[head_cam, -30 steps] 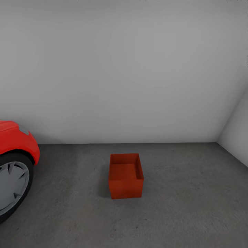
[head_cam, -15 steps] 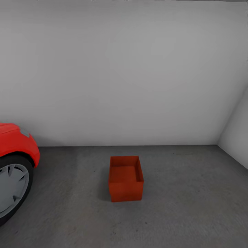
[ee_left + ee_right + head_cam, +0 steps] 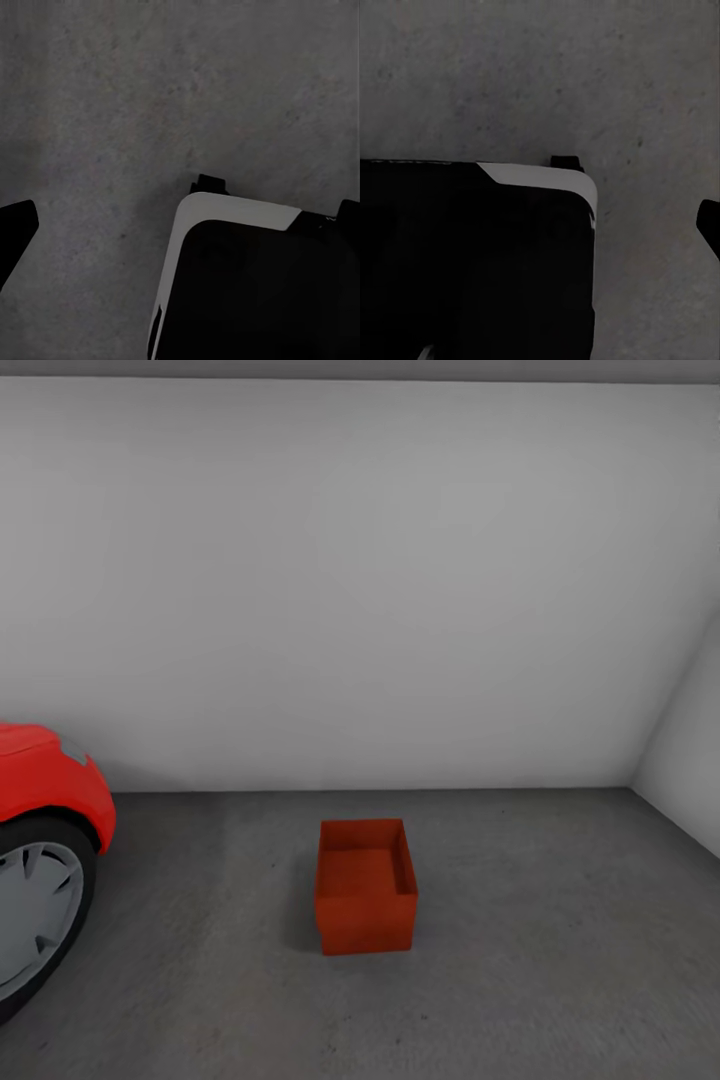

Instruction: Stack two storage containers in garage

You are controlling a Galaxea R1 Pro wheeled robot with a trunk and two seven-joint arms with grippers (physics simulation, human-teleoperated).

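One orange-red open-top storage container [image 3: 366,886] stands empty and upright on the dark grey concrete floor [image 3: 540,960] of the garage, a little out from the white back wall. In the left wrist view a dark fingertip [image 3: 13,229] of my left gripper juts in at the picture's edge over bare floor, holding nothing. In the right wrist view a dark fingertip [image 3: 711,225] of my right gripper shows the same way at the edge, also holding nothing. In the right wrist view the other finger is lost against my dark base; in the left it shows at the right edge, above the base.
The red car [image 3: 45,780] with its front wheel [image 3: 35,905] sits at the left, about two container-widths from the bin. A white side wall [image 3: 690,760] closes the right. My black and white base [image 3: 247,285] [image 3: 472,255] shows below both wrists.
The whole head picture has slid down slightly and a grey ceiling strip now shows at the top: the camera moved. The container and car have not shifted on the floor.
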